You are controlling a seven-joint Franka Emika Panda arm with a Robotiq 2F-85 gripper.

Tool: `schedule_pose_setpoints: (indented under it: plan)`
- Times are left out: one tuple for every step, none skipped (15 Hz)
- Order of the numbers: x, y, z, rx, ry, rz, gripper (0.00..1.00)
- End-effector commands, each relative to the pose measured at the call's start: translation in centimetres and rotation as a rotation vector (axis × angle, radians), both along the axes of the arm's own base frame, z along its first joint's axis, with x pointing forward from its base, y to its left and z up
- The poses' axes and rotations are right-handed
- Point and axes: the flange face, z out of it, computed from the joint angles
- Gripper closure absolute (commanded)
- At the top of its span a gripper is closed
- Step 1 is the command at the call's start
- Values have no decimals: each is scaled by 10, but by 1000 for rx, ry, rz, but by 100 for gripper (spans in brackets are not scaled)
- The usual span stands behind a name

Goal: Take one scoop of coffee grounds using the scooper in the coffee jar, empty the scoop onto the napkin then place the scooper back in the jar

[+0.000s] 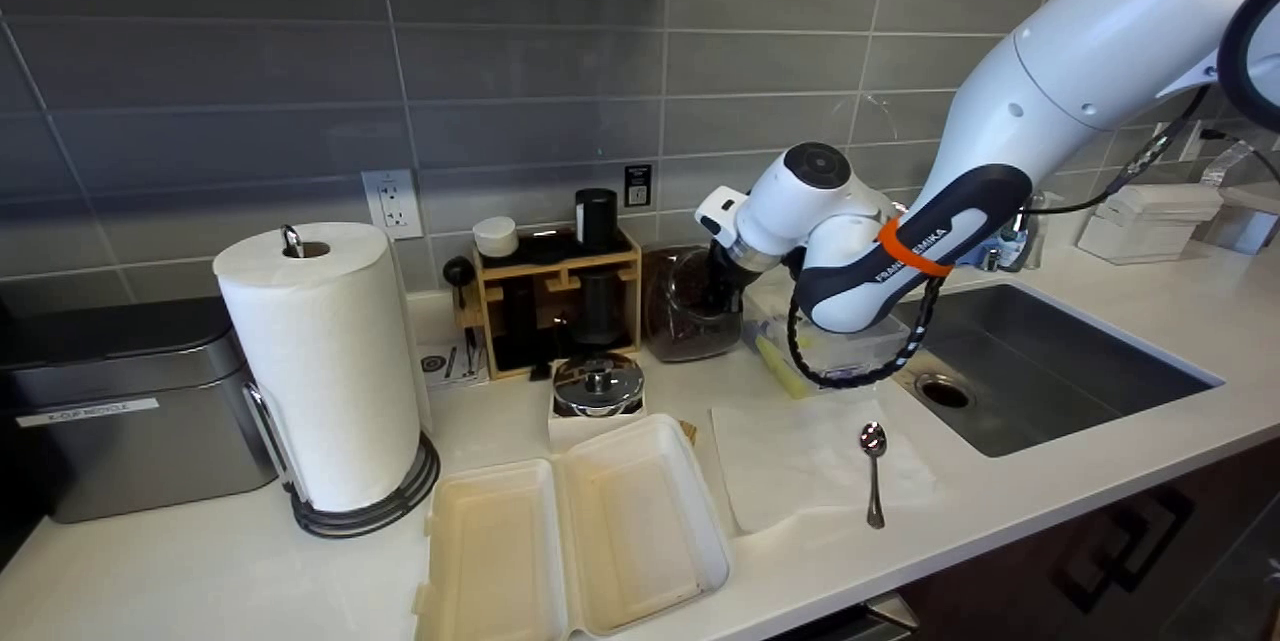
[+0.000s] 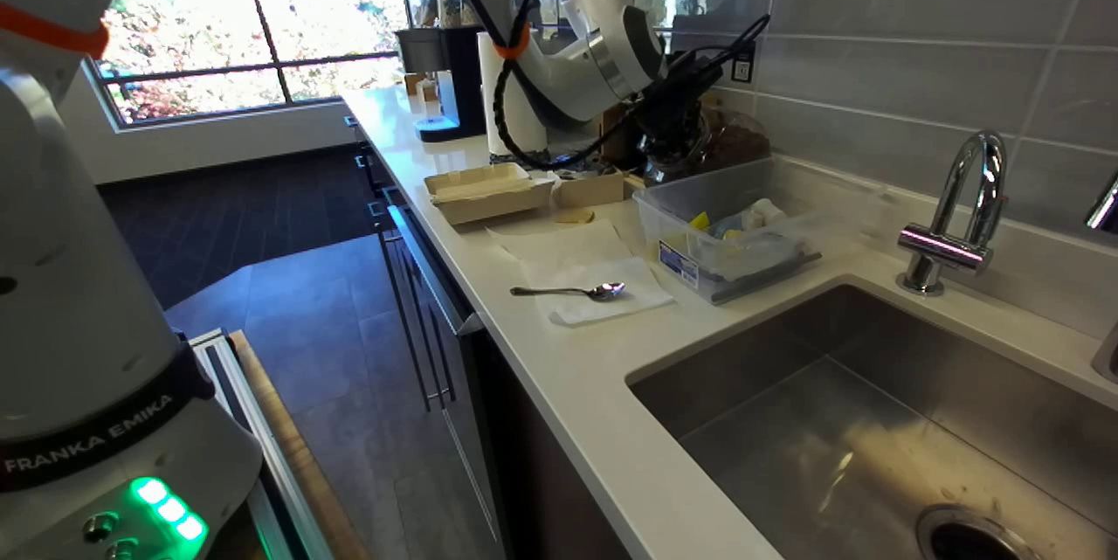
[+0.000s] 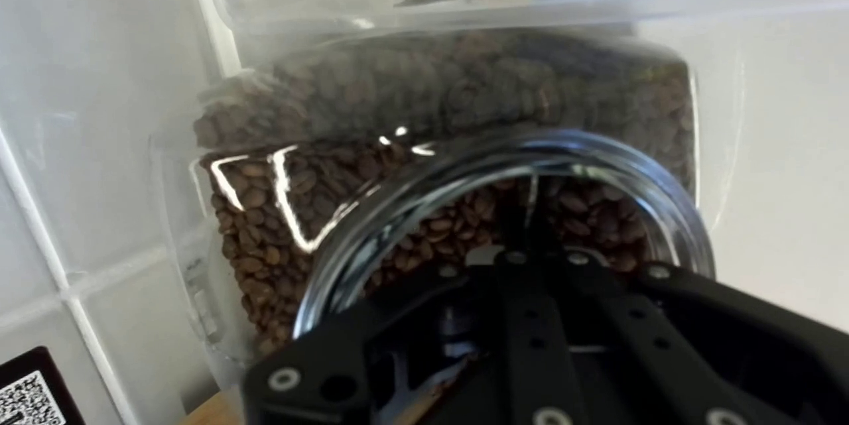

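Wrist view: the hand points into the round mouth of the coffee jar, whose clear glass shows brown beans. Its fingers look close together, but the tips are lost in dark and blur, so I cannot tell whether they meet or have hold of anything; nor can I pick out the scooper. In an exterior view the jar stands at the back of the bench, near the tiled wall, between a wooden rack and a clear plastic bin, with the white arm bent toward it. Nearer the front edge lies the napkin, and on it a metal spoon, the end of its handle running past the paper. Beside the napkin a pale takeaway box lies open; just behind that is a container with a shiny lid. Farther along stand a paper towel roll and a steel box labelled K-CUP RECYCLE. Past the plastic bin comes the sink, a chrome tap behind it.
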Motion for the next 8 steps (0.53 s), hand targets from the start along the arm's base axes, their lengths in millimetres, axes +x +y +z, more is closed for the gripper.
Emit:
schedule_pose_setpoints:
  plan:
    - [3, -1, -3, -5, -5, 31, 99]
    - [2, -1, -2, -6, -5, 32, 99]
    - [2, -1, -1, -7, -4, 33, 99]
    - [1, 0, 1, -9, -2, 32, 99]
    - [1, 0, 2, -9, -2, 31, 99]
    - [1, 1, 3, -7, -3, 17, 99]
    - [1, 0, 5, -4, -6, 7, 99]
    - [2, 0, 7, -1, -13, 1, 99]
